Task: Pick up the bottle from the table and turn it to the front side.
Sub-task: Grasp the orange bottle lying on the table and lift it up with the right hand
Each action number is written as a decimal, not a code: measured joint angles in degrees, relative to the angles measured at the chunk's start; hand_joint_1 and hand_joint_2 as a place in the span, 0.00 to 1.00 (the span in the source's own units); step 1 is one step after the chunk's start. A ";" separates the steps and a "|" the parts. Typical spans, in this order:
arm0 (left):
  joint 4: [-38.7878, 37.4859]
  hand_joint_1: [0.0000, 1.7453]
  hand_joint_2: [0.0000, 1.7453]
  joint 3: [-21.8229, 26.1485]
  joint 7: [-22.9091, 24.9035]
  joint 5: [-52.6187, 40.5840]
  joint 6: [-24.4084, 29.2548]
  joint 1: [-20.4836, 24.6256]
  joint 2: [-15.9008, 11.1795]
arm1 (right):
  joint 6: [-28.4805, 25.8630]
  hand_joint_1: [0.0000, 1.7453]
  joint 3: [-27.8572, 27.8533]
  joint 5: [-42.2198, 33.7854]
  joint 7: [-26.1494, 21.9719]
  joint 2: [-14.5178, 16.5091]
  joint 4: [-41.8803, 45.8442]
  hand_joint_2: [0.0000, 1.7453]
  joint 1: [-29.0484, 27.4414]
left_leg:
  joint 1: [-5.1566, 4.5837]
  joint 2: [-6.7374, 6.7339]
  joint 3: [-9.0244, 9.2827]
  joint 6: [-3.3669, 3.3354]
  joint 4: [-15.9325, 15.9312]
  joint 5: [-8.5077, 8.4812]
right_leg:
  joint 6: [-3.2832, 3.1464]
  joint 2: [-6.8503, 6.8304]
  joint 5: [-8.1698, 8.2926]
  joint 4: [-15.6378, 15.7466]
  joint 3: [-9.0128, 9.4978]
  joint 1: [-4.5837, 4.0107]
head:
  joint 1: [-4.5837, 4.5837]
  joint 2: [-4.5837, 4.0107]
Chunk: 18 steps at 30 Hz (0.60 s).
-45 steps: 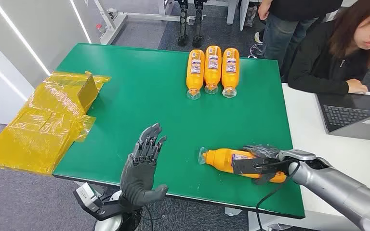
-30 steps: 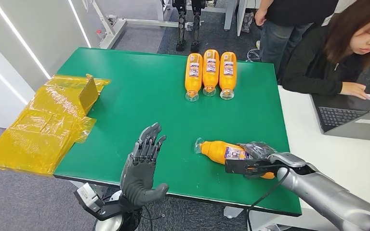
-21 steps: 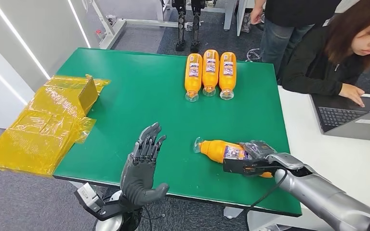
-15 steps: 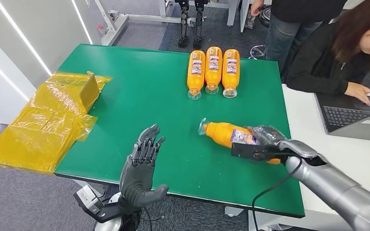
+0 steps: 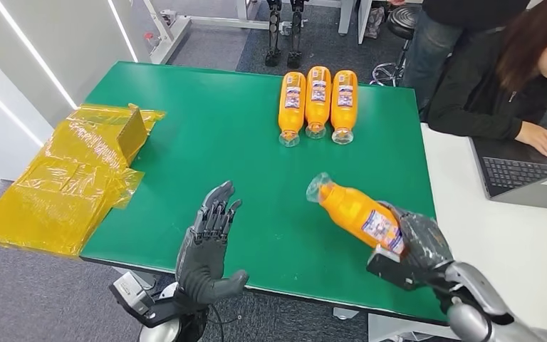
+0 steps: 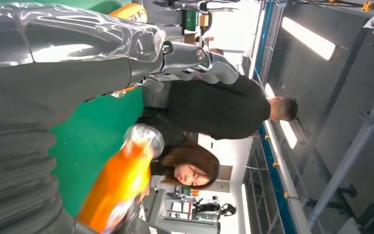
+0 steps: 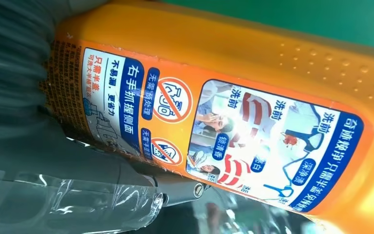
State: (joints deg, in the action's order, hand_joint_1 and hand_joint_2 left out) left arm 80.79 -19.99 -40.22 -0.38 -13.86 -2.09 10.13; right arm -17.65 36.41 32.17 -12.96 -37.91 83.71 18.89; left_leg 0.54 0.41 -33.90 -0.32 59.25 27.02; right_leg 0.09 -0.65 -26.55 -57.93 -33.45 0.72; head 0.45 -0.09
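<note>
My right hand [image 5: 417, 249] grips the lower end of an orange bottle [image 5: 356, 211] and holds it above the green table [image 5: 206, 142], cap end pointing up and away to the left. Its blue and white label [image 7: 253, 141] faces the right wrist camera, with the hand [image 7: 39, 161] wrapped beside it. In the left wrist view the same bottle [image 6: 117, 185] rises past my left hand [image 6: 78, 53]. My left hand [image 5: 206, 246] hovers at the table's near edge, flat, fingers spread, holding nothing.
Three more orange bottles [image 5: 317, 100] lie side by side at the table's far edge. Yellow plastic wrapping [image 5: 71, 178] hangs off the left side. A seated person [image 5: 513, 78] works at a laptop [image 5: 527, 178] on the white desk to the right; another person stands behind.
The right hand has lifted the bottle off the table and tilted it cap end up. The left hand has stayed in place. The camera shifted slightly.
</note>
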 joint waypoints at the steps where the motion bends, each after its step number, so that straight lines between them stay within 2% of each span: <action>1: -0.38 0.00 1.00 -0.01 0.00 0.14 0.13 0.42 0.08 | -1.76 1.00 -0.72 2.53 -0.76 1.11 1.19 1.00 -2.69 | 0.01 -0.03 0.01 0.02 -0.01 0.02 | 0.00 0.03 -0.01 0.00 -0.01 -0.01 | 0.00 0.00; 5: -2.21 0.00 1.00 -0.05 0.00 0.57 0.16 1.95 0.65 | -5.30 1.00 -1.38 8.90 -2.07 6.50 3.88 1.00 -9.74 | 0.02 -0.16 0.07 0.08 -0.02 0.04 | -0.02 0.16 -0.03 -0.03 -0.07 -0.01 | -0.04 0.00; 9: -4.01 0.00 1.00 -0.06 0.00 1.13 -0.32 2.99 0.99 | -6.41 1.00 -1.71 9.75 -3.18 9.47 5.11 1.00 -12.94 | 0.04 -0.16 0.07 0.11 -0.02 0.01 | -0.03 0.15 -0.03 -0.04 -0.07 -0.03 | -0.02 0.00; 12: -6.53 0.00 1.00 -0.05 0.00 1.84 -1.40 4.65 1.27 | -8.85 1.00 -1.64 13.41 -4.25 12.70 5.58 1.00 -15.45 | 0.06 -0.16 0.07 0.11 -0.02 0.01 | -0.04 0.16 -0.02 -0.05 -0.04 -0.02 | 0.00 0.00; 16: -10.70 0.00 1.00 -0.21 -0.03 2.38 -4.19 7.00 1.91 | -8.67 1.00 -0.81 22.31 -0.48 20.32 5.17 1.00 -16.58 | 0.05 -0.32 0.09 0.11 -0.02 0.01 | -0.09 0.31 0.01 -0.06 -0.11 -0.02 | -0.02 0.00; 18: -12.13 0.00 1.00 -0.33 -0.07 2.57 -4.97 7.89 2.20 | -7.42 1.00 -0.75 24.75 1.44 22.92 5.04 1.00 -16.40 | 0.05 -0.33 0.09 0.12 -0.02 0.00 | -0.09 0.30 0.01 -0.06 -0.11 -0.03 | -0.02 0.00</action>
State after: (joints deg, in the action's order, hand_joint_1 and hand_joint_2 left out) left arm 68.65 -20.32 -40.29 2.20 -18.83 5.79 12.32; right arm -25.07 35.66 56.92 -11.51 -14.99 88.74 2.49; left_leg 0.59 0.09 -33.81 -0.19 59.23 27.02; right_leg 0.00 -0.34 -26.54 -58.00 -33.56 0.70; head 0.44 -0.09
